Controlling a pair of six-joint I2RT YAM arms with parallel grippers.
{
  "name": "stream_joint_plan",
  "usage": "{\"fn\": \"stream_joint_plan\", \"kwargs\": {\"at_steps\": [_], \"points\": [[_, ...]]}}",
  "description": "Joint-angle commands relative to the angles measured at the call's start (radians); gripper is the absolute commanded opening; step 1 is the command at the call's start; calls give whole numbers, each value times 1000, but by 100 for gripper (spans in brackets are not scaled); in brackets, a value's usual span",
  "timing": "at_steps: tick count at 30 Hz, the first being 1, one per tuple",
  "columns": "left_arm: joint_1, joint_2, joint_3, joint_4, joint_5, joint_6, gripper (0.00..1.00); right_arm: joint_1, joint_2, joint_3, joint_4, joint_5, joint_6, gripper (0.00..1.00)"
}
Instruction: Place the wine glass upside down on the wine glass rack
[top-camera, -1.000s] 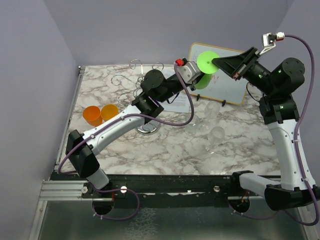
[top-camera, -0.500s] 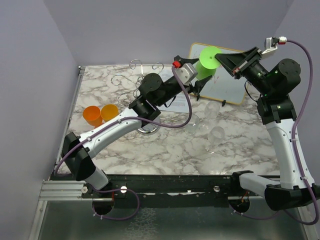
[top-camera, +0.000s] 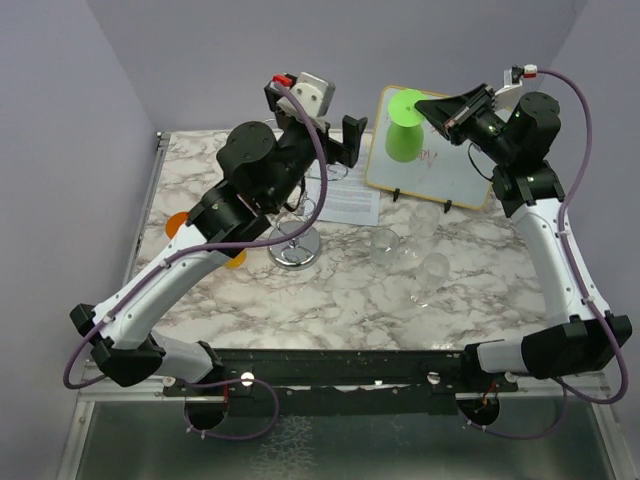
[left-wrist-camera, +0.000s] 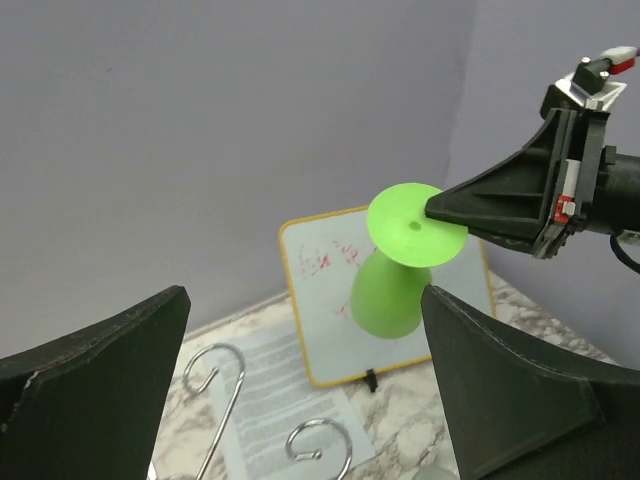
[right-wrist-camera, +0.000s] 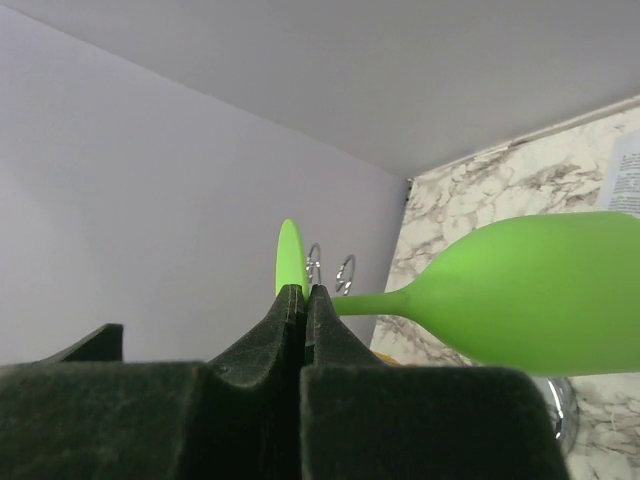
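Marble table (top-camera: 340, 295) carries whiteboard (top-camera: 455, 170), paper (top-camera: 345, 203), clear glasses (top-camera: 384, 246) near rack (top-camera: 295, 250).

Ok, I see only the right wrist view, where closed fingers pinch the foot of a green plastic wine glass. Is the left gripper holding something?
Observer: No, the left wrist view shows the left gripper open and empty, facing the green plastic wine glass.
Operator: Where does the shiny chrome wire rack stand?
Observer: The top view shows the shiny chrome wire rack on the marble table under the left arm, left of the glass, not beneath it.
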Motion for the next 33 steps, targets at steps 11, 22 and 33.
{"fn": "stream_joint_plan", "kwargs": {"at_steps": [11, 22, 33], "points": [[8, -402, -235, -308, -183, -72, 99, 168, 270, 140, 154, 20, 17, 1], [8, -507, -324, -270, -269, -78, 99, 313, 536, 446, 88, 94, 17, 1], [8, -516, -352, -242, -406, -83, 99, 404, 606, 531, -14, 84, -32, 1]]}}
